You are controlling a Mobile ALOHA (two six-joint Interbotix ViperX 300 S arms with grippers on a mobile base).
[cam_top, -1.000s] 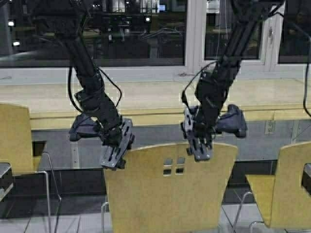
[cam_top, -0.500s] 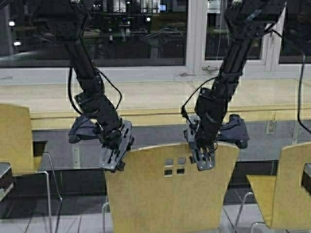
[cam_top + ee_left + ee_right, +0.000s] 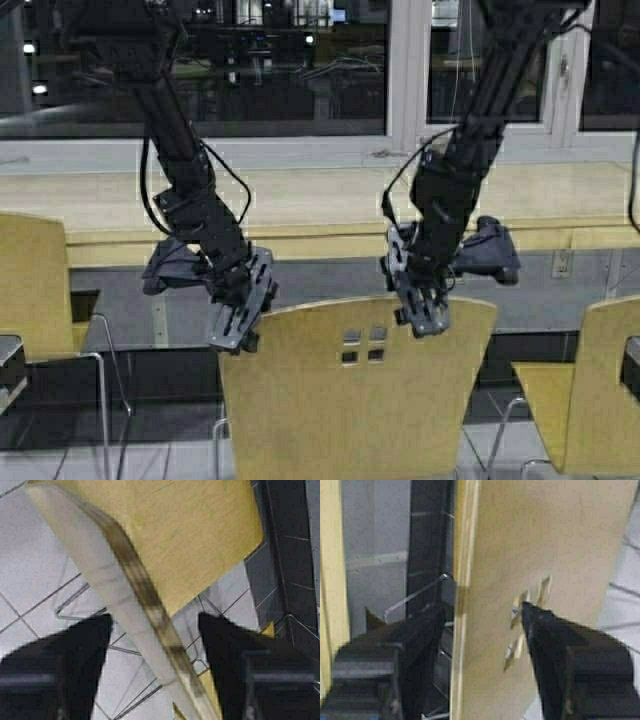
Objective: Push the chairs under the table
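The middle chair (image 3: 350,390) stands close in front of the robot, its curved yellow back facing the camera, with four small square cutouts (image 3: 364,343) near the top. It is not yet under the table (image 3: 300,215), a long pale counter that runs left to right along the far side below the window (image 3: 250,70). Between the chair back and the table's thick front edge there is still a dark gap.

The left gripper (image 3: 240,312) sits at the top left corner of the chair back. In the left wrist view the edge of the back (image 3: 135,605) passes between the two dark fingers (image 3: 75,650), which stand apart on either side of it with space to spare, so the pincer is wide and straddles the edge without pinching it. The right gripper (image 3: 420,310) is at the top edge of the same back, right of the cutouts. In the right wrist view its fingers (image 3: 555,645) also stand apart, one on the front face beside the cutouts and one behind the back; I cannot tell whether they press on the wood.

A second chair (image 3: 35,290) stands at the far left, and a third chair (image 3: 590,390) at the right edge, both also out from the table. Thin wire legs (image 3: 90,610) and a grey tiled floor (image 3: 30,570) show below the seat. A wall socket (image 3: 560,262) sits below the table edge on the right
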